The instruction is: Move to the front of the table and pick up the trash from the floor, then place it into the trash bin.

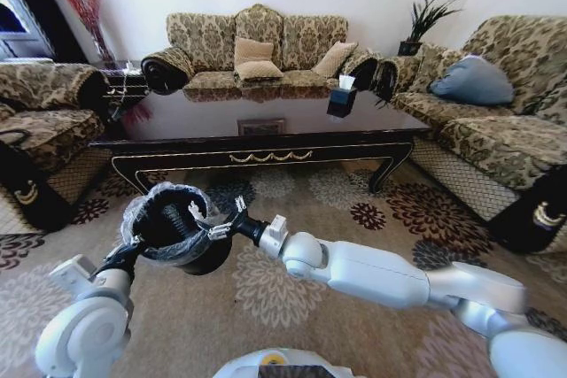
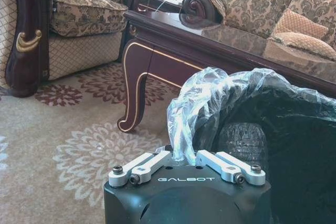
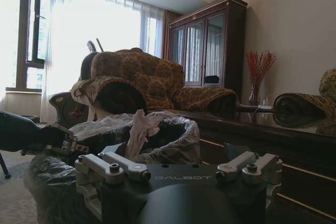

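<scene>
Pincer [image 2: 187, 157] marked GALBOT, gripping trash bin [image 2: 294, 145]

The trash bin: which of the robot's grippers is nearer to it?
Both reach it, neither clearly nearer. The left gripper is at the trash bin on its left rim, at the plastic liner; the right gripper is at the opposite rim.
</scene>
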Motion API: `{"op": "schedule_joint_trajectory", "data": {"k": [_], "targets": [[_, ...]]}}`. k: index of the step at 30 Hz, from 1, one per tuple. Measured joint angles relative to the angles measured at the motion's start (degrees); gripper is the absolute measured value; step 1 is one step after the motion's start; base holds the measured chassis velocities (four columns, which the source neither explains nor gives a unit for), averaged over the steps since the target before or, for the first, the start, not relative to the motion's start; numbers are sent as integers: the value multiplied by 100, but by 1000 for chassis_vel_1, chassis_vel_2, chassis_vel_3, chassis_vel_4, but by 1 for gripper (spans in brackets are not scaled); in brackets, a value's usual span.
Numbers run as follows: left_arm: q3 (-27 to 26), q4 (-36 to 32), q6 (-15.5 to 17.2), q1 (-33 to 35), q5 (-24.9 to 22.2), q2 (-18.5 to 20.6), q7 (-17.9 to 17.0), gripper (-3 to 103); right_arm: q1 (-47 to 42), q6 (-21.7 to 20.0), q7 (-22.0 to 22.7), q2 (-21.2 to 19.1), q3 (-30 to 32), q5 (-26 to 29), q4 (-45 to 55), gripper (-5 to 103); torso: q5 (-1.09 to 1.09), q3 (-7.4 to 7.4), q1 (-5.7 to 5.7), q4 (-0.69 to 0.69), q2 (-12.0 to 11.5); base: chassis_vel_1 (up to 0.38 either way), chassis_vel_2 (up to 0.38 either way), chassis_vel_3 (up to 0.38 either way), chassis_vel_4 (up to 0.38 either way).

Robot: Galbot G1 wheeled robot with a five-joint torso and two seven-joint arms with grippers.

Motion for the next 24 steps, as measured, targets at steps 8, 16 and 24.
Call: {"op": "schedule_joint_trajectory", "data": {"k": [8,16,24], "targets": [[8,35,0,-12,12,1,-2,3,-104,14,-6,-101,-53,-106,55,100,-1,0,0,0,0,0,0,0,0],[-7,183,-19,-34,25,1,5,3,-189,29,171,-79,140,-27,63,100,0,0,0,0,0,0,0,0,0],[-98,674,-98,-59,152,14,-94,3,-529,13,749,129,1257,240,-361,100,-2,0,0,2,0,0,0,0,0]]}}
